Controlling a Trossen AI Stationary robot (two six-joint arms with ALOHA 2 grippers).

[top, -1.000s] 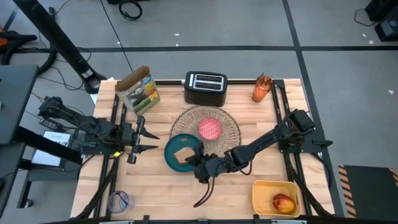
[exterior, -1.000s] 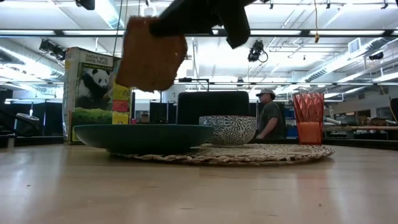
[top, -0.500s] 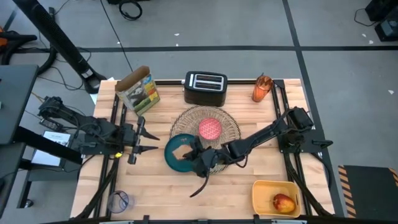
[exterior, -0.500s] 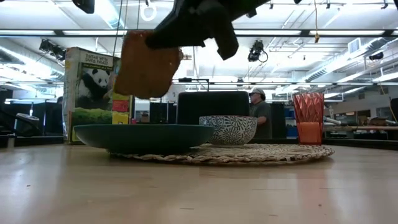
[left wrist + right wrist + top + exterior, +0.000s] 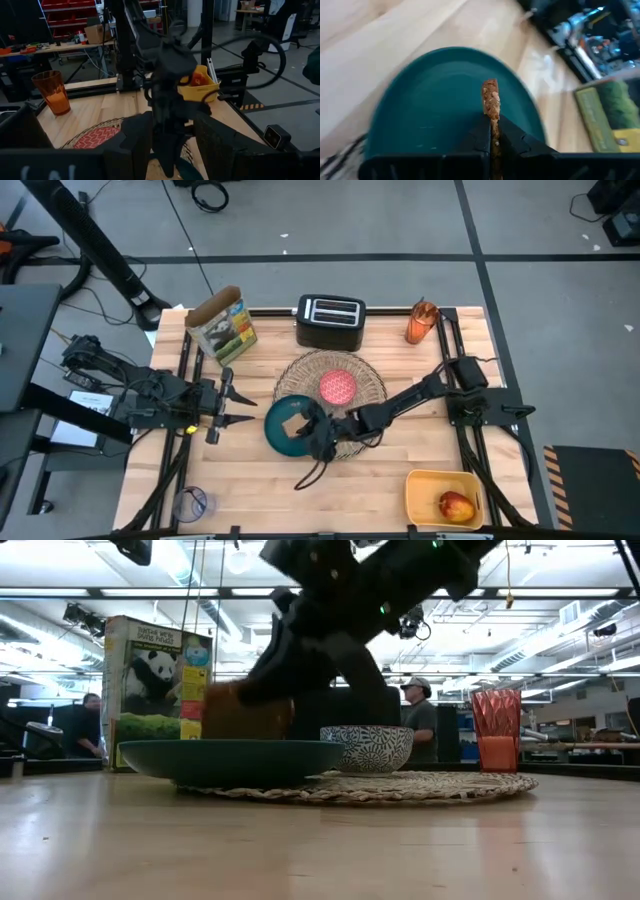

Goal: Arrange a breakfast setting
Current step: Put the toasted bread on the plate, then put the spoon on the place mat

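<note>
The right gripper [image 5: 308, 430] reaches across the table [image 5: 250, 490] over the teal plate [image 5: 275, 430], its 2 fingers [image 5: 481, 139] pinched tight on the brown toast slice [image 5: 491, 107], which stands on edge between them. From table height the toast [image 5: 247, 712] hangs low, its lower edge level with or just behind the plate's rim [image 5: 232, 752]; whether it touches the plate cannot be told.

The plate sits at the edge of the round woven wicker placemat [image 5: 372, 385], overlapping it. The small pink bowl [image 5: 338, 387], patterned on the outside, rests at the placemat's middle, beside the plate. A black 2-slot toaster [image 5: 329, 321] stands behind the placemat, a translucent orange cup [image 5: 421, 322] to its right near the table's far corner, and a cereal box [image 5: 158, 690] printed with a panda at the far left; its lettering is too small to read. The red-yellow apple [image 5: 456, 506] lies in a yellow tray [image 5: 425, 490] at the near right.

The left gripper [image 5: 238, 406] waits at the table's left side, its fingers spread and holding nothing. People [image 5: 420, 720] stand in the room beyond.
</note>
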